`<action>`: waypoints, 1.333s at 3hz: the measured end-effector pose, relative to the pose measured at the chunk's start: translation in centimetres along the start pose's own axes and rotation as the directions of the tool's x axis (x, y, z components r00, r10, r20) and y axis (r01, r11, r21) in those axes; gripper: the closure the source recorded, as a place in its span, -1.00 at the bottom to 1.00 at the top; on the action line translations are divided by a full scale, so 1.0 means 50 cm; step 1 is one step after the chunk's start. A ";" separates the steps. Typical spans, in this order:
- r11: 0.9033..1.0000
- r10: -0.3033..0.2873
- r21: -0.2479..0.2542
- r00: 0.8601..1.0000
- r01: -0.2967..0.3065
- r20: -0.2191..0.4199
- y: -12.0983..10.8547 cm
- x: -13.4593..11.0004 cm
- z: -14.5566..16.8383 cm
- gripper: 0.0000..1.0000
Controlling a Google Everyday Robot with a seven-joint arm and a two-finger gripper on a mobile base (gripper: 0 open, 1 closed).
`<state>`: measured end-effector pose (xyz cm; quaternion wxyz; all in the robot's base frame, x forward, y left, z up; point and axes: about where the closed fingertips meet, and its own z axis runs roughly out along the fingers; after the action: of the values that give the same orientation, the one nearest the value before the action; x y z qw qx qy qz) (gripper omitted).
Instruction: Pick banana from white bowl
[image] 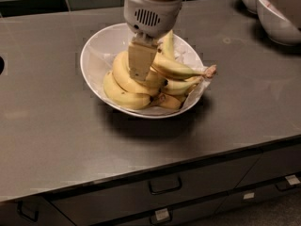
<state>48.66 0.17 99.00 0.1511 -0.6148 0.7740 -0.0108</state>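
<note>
The wide white bowl [96, 55] sits on the grey counter and holds a bunch of several yellow bananas. The large curved banana [123, 76] lies at the left of the pile, with others stacked to its right and stems pointing right. My gripper [140, 69] reaches straight down from above toward the middle of the bowl, and its tip is above the curved banana. The white wrist housing hides the bananas at the back of the bowl.
Two deeper white bowls [277, 20] stand at the back right corner of the counter. A dark tiled wall runs along the back. Drawers with handles [164, 185] are below the counter's front edge.
</note>
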 end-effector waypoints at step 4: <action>0.998 0.056 -0.018 0.998 -0.056 0.001 -0.032 0.006 0.031 -0.08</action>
<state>50.50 -0.25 97.75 0.1464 -0.5942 0.7909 0.0007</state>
